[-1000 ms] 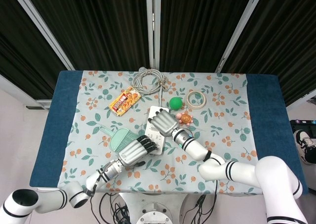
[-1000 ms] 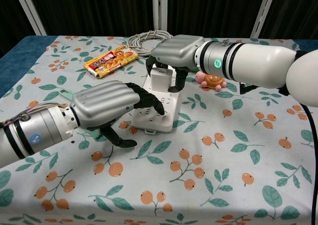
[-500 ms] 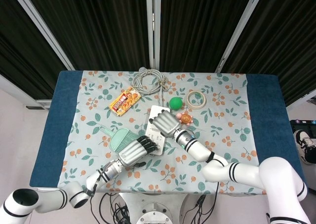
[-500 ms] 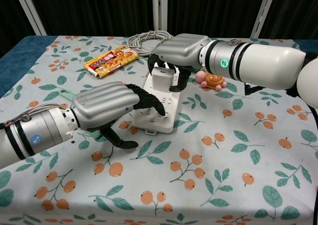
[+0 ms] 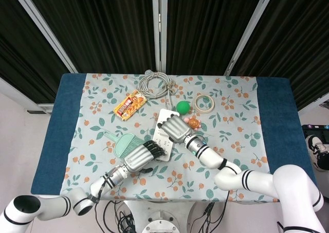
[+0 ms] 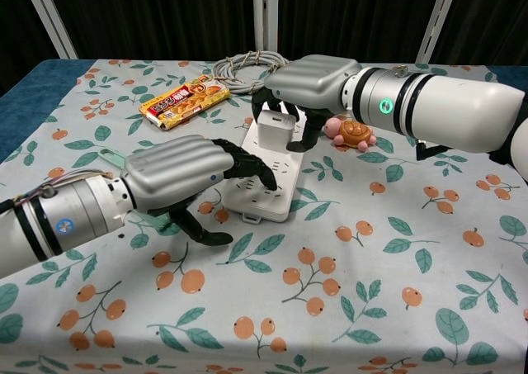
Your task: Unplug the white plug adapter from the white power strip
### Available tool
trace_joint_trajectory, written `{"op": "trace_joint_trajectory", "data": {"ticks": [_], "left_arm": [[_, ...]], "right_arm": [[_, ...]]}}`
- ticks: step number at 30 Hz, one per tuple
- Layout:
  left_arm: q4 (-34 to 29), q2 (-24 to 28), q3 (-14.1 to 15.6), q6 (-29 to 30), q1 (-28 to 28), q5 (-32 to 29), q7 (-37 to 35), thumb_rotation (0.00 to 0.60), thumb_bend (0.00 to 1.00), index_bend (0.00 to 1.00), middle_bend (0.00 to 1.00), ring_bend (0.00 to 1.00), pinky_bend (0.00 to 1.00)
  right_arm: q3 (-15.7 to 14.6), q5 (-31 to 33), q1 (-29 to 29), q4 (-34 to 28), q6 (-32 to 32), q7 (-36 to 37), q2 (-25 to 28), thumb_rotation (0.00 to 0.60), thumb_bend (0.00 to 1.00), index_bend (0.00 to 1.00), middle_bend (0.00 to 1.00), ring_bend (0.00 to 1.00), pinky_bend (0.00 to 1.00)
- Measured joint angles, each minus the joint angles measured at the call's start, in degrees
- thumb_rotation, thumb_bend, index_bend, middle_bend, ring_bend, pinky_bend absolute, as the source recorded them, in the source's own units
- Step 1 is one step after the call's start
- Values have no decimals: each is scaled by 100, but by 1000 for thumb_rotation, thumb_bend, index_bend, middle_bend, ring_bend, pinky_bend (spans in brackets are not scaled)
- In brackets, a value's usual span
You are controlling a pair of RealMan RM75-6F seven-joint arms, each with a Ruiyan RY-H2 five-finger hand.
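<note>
The white power strip point(image 6: 266, 174) point(image 5: 161, 139) lies on the floral cloth near the middle. My left hand point(image 6: 186, 178) point(image 5: 140, 156) presses its near end with dark fingertips. My right hand point(image 6: 309, 89) point(image 5: 175, 128) holds the white plug adapter point(image 6: 273, 134), thumb and fingers on its sides. The adapter is still plugged into the strip's far half, tilted slightly. In the head view the adapter is hidden under my right hand.
A coiled grey cable point(image 6: 247, 64) runs from the strip's far end. A snack packet point(image 6: 183, 100) lies left of it, a toy turtle point(image 6: 351, 133) right of my right hand. A green ball point(image 5: 183, 107), tape roll point(image 5: 204, 103) and green dustpan point(image 5: 125, 143) sit nearby.
My right hand has moved slightly to the right with the adapter, which is still plugged into the strip's sockets. My left hand has stayed pressing the strip.
</note>
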Motion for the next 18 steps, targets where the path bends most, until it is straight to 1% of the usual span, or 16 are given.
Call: {"op": "trace_joint_trajectory", "data": {"ticks": [18], "left_arm": [[-10,-9,-19,-171,-70,-135,-48,600,189,247,236,208,209]], "right_arm": [[62,-313,-87,143,72,384,-11,600,383,943,740,470,385]]}}
